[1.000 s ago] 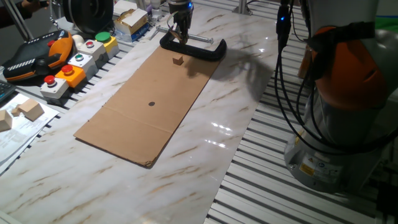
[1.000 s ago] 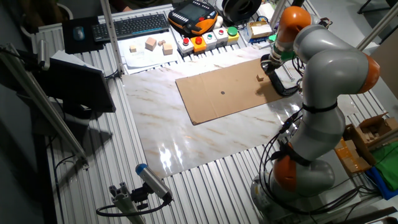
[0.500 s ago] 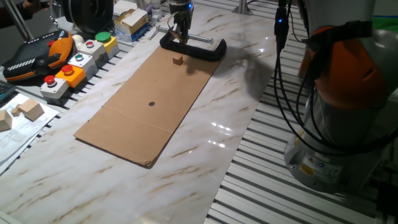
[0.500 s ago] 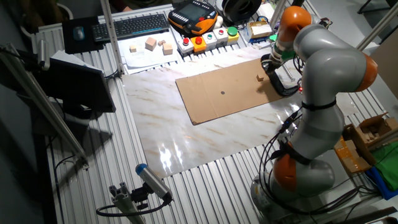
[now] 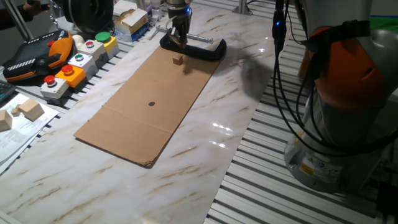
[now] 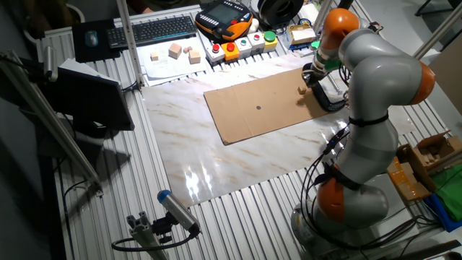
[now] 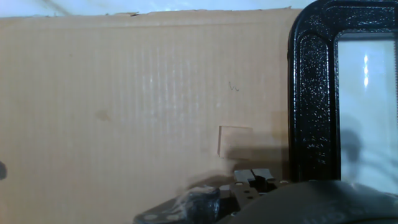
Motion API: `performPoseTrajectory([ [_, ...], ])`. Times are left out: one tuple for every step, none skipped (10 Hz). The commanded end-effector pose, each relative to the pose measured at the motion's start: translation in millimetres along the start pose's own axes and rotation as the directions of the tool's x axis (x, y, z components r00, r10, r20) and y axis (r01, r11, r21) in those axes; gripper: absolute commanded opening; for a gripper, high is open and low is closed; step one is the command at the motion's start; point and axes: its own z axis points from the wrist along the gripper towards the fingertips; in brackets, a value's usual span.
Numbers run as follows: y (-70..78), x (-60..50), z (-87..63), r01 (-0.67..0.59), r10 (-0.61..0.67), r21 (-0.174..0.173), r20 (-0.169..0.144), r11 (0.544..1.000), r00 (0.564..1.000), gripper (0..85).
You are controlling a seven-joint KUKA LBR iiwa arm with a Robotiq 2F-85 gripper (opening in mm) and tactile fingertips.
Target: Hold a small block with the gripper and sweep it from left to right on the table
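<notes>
Gripper above small block; jaws shut.
All views show block free on cardboard beside C-clamp.

Small block: tiny brown wooden cube, resting flat and ungripped on cardboard sheet, near the sheet's far end, just beside black C-clamp.

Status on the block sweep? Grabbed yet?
Done: nothing visible; the small block sits loose on the cardboard sheet near the black clamp. In hand: the gripper is above the clamp end, beside the block, not on it; its jaws are shut. Left: grasp the block, then sweep it left to right on the table.
</notes>
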Motion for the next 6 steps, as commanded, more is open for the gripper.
performPoseTrajectory([
  [-0.1,-0.8,2.4,-0.001,0.001,-0.002,-0.003,1.000,1.000,0.7],
  [0.3,-1.9,5.7,-0.004,0.004,-0.002,-0.003,1.000,1.000,0.7],
  [0.0,-3.0,9.1,-0.005,0.005,0.000,-0.003,1.000,1.000,0.7],
  [-0.3,-5.0,13.7,-0.005,0.005,-0.002,-0.003,1.000,1.000,0.7],
  [0.2,-6.3,16.1,-0.008,0.008,-0.002,-0.003,1.000,1.000,0.7],
  [1.0,-7.2,17.5,-0.011,0.011,0.000,-0.004,1.000,1.000,0.7],
])
